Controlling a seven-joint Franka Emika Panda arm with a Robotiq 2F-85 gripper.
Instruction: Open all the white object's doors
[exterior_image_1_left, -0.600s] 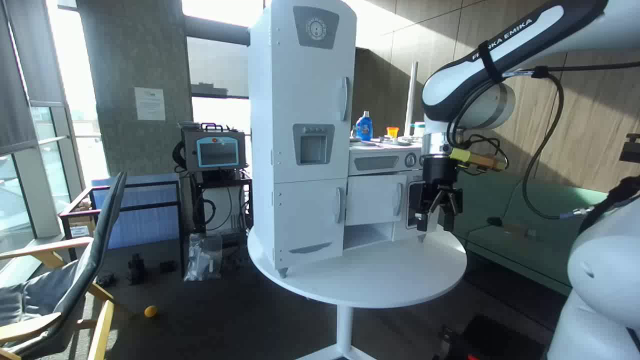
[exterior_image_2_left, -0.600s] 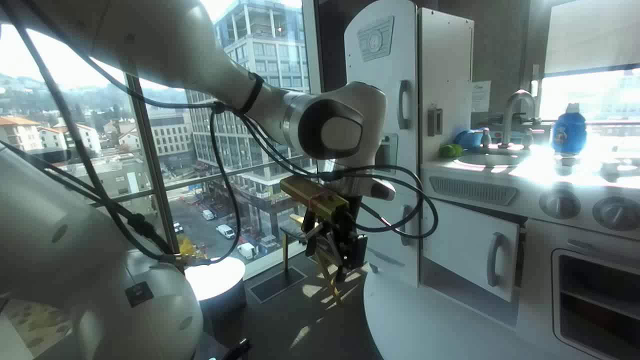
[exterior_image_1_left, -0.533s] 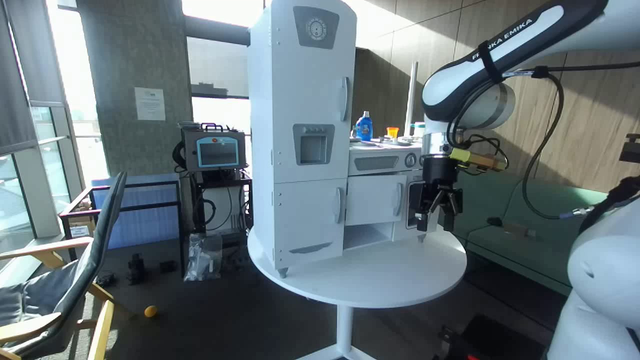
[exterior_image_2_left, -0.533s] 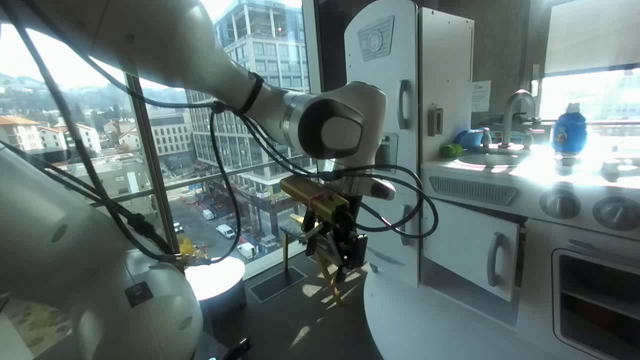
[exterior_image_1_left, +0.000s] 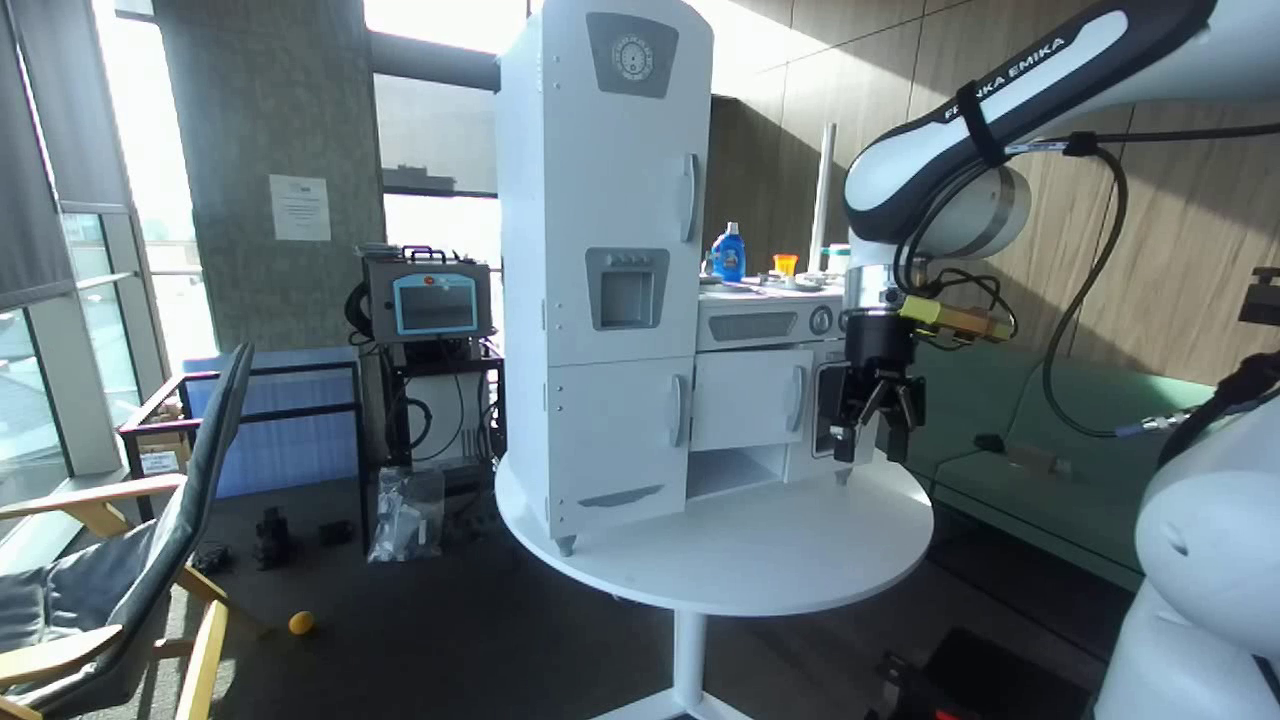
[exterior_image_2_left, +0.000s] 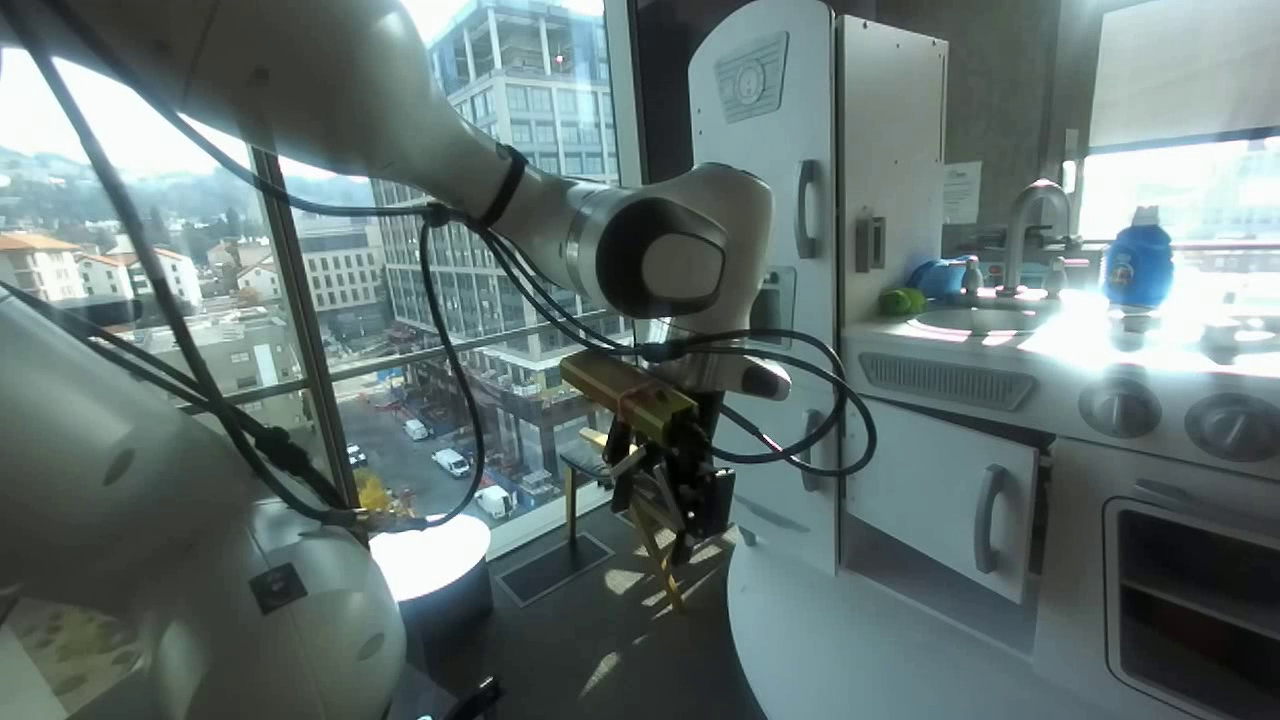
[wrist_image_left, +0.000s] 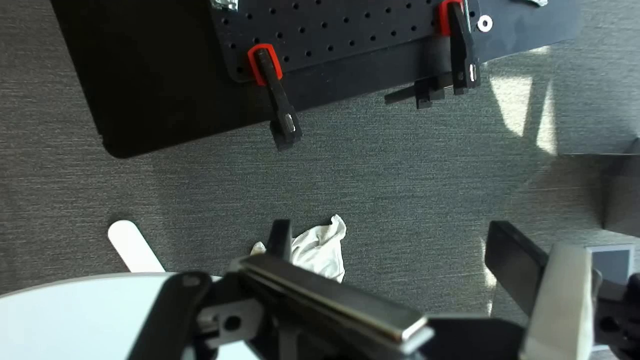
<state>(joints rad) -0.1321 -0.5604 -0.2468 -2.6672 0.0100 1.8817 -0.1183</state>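
The white object is a toy kitchen with a tall fridge. Its upper fridge door (exterior_image_1_left: 620, 150) and lower fridge door (exterior_image_1_left: 615, 440) look closed. The cupboard door (exterior_image_1_left: 740, 400) beside the fridge stands partly open; in an exterior view its free edge sits away from the frame (exterior_image_2_left: 930, 500). The oven (exterior_image_2_left: 1195, 590) has a dark window with a shelf behind it; I cannot tell whether its door is fully closed. My gripper (exterior_image_1_left: 872, 445) is open and empty, pointing down in front of the oven side, apart from the kitchen. The wrist view shows its fingers (wrist_image_left: 392, 245) spread over the floor.
The kitchen stands on a round white table (exterior_image_1_left: 780, 570). A blue bottle (exterior_image_1_left: 728, 255) and an orange cup (exterior_image_1_left: 785, 264) are on the countertop. Cables loop around the wrist. In the wrist view, a white cloth (wrist_image_left: 320, 252) lies on the floor near a black platform (wrist_image_left: 165, 75) with red-tipped clamps.
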